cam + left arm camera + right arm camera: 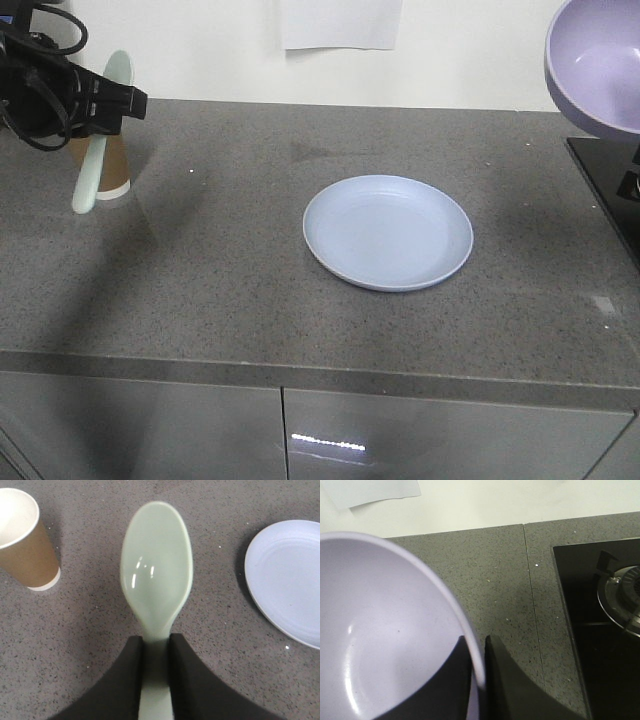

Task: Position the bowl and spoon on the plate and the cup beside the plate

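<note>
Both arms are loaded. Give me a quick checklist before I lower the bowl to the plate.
1. Hold on bowl: ok, right gripper shut on its rim.
2. Hold on spoon: ok, left gripper shut on its handle.
3. plate bare: ok.
4. cup upright, apart from plate: ok.
5. Bowl over plate: not ok, it hangs aside, near the hob.
6. Grip firmness: cannot tell.

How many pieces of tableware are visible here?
4. The plate lies on the counter, near its middle; the cup stands back left; the left tool grips the spoon in the air; the right tool grips the bowl by its rim, raised at the right. None seems hidden.
</note>
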Motion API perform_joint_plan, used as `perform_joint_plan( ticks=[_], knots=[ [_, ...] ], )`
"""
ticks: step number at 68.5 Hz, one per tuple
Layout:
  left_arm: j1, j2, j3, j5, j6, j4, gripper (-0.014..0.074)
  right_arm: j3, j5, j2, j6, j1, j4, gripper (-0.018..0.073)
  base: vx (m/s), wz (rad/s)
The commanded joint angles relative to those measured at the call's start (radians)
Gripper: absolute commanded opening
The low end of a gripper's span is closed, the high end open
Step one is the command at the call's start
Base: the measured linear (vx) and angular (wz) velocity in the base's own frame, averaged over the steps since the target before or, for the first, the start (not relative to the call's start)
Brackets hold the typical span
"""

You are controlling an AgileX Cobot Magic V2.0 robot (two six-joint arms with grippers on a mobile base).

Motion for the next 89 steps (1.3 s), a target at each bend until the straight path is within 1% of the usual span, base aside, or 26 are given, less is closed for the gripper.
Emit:
perform_joint_plan(
  ticks=[1, 89],
  knots=[
    [-0.005, -0.032, -0.026, -0.055, -0.001, -0.008, -0.0006, -0.032, -0.069, -0.023, -0.006, -0.006, 0.008, -0.0006, 0.10, 0.05],
    [-0.005, -0.032, -0.026, -0.055, -0.001, -0.008, -0.0006, -0.032, -0.072, -0.023, -0.006, -0.006, 0.008, -0.0006, 0.07, 0.01]
  ],
)
